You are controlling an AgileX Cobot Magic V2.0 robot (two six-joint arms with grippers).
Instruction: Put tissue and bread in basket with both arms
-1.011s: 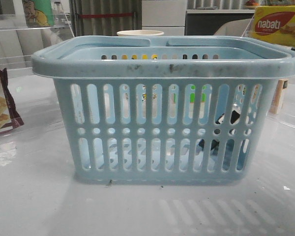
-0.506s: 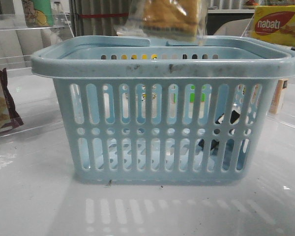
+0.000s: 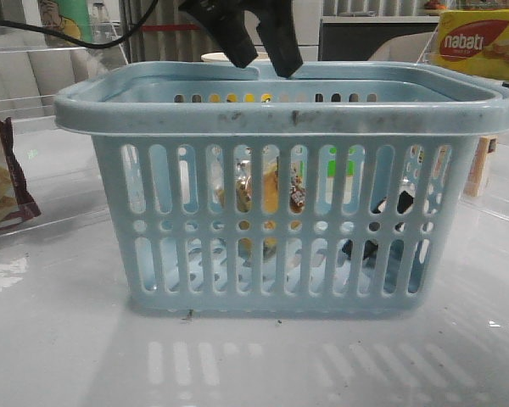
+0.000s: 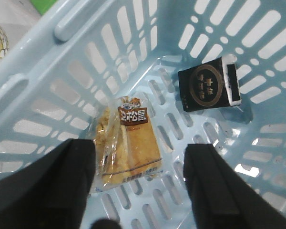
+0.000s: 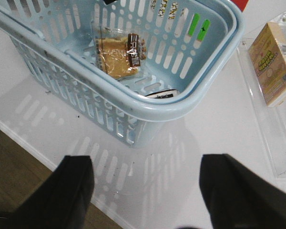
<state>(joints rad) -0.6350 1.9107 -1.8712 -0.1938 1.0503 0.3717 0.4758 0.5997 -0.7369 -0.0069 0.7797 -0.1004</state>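
The light-blue basket [image 3: 288, 114] stands mid-table. The bread [image 3: 267, 199], golden in a clear wrapper, lies on its floor, seen through the slots and plainly in the left wrist view [image 4: 128, 143]. The tissue [image 4: 209, 86], a black pack with a white end, lies on the floor beside the bread, apart from it, and shows through the right slots [image 3: 390, 208]. My left gripper [image 3: 265, 64] hangs open and empty just above the rim, over the bread [image 4: 138, 191]. My right gripper [image 5: 143, 191] is open and empty over the table outside the basket [image 5: 181, 107].
A cracker packet with maroon edges [image 3: 0, 174] lies at the left. A red and yellow nabati box [image 3: 479, 42] stands at the back right. A yellow carton [image 5: 274, 64] lies in a clear tray to the basket's right. The table's front edge [image 5: 19, 138] is close to my right gripper.
Half a second ago the bread hung above the basket's rim. Now it lies on the basket floor and my left gripper's open fingers show above the rim.
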